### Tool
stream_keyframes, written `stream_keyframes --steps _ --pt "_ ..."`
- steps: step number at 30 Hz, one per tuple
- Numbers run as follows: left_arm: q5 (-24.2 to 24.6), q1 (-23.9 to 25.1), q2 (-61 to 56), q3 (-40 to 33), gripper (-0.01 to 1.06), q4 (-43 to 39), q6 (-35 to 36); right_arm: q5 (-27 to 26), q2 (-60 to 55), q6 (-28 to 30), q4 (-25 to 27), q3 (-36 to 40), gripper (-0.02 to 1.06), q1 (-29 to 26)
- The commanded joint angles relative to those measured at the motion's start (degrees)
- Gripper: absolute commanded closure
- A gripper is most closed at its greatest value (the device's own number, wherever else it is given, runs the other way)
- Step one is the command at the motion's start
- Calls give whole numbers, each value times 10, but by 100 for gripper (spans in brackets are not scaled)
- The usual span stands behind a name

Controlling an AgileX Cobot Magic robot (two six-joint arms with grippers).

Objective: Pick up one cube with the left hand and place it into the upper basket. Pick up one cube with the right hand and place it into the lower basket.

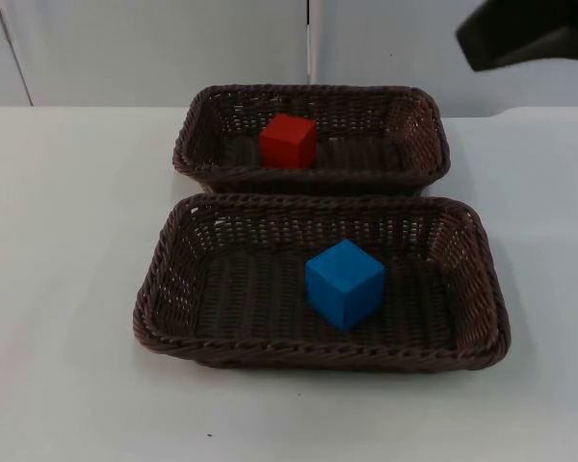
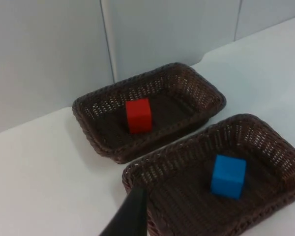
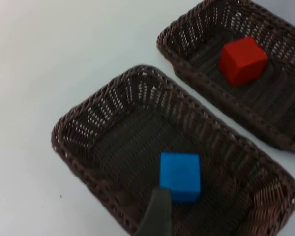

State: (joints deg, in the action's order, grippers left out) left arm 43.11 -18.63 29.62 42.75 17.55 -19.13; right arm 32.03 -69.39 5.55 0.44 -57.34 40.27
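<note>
On the white table (image 1: 58, 289) two brown wicker baskets sat one behind the other, long axes running left to right: the near basket (image 1: 173, 327) larger, the far basket (image 1: 197, 144) just beyond it by the grey wall (image 1: 154, 48). Within the near one a blue cube (image 1: 344, 282) rested right of centre; within the far one a red cube (image 1: 289, 141) rested left of centre. Both cubes looked already placed, so the task seemed done. At the far right a dark part of the right arm (image 1: 525, 34) hung above the table's edge. From its wrist view, the right gripper (image 3: 157, 216) hovered high above the table, off to the right of the blue cube; the left gripper (image 2: 130, 216) hung high too, clear of the baskets. Whether either was open I could not tell
</note>
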Motion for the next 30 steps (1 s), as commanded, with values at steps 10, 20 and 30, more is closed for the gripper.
stream_keyframes --steps 10,20,30 --pt "62 1 -55 -2 10 -12 1 -11 108 -2 14 91 33 3" --pt "133 1 -115 -2 10 -21 17 -17 229 -16 13 156 33 3" --pt "164 1 -201 -2 10 -88 86 -12 350 -25 14 202 33 3"
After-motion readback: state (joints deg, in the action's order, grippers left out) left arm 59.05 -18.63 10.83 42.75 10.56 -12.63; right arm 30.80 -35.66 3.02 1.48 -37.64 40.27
